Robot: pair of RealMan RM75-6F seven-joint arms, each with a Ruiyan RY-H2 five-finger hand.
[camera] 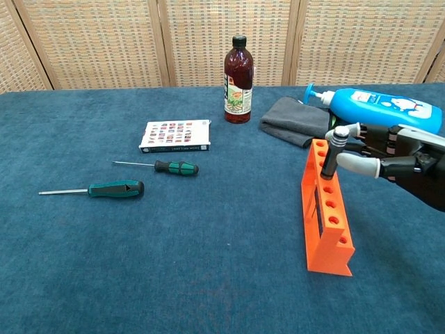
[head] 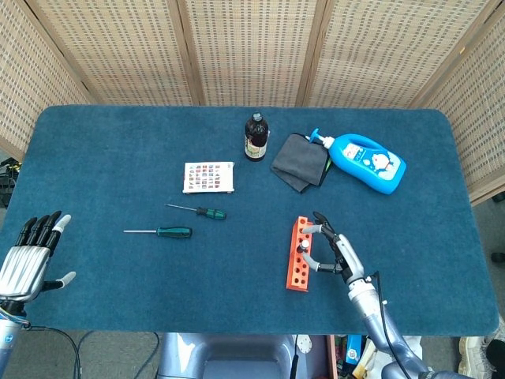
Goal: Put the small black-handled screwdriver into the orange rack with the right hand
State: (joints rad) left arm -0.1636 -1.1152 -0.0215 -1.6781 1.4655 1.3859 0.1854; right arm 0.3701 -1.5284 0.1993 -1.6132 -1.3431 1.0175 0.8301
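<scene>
The orange rack [head: 299, 257] [camera: 325, 216] stands on the blue table, right of centre near the front. The small black-handled screwdriver [head: 302, 247] [camera: 331, 154] stands in one of its middle holes, leaning slightly, its grey cap on top. My right hand [head: 331, 249] [camera: 396, 156] is just right of the rack with its fingers spread around the handle; one fingertip [camera: 351, 129] is close to the cap and the thumb [camera: 354, 165] lies lower, apart from the handle. My left hand [head: 31, 257] hovers at the table's front left corner, empty, fingers extended.
Two green-handled screwdrivers [head: 173, 231] [head: 209, 212] lie left of centre. Behind them is a flat card box [head: 209, 177]. A dark bottle [head: 255, 138], a grey cloth [head: 300, 160] and a blue pump bottle [head: 364, 162] sit behind the rack.
</scene>
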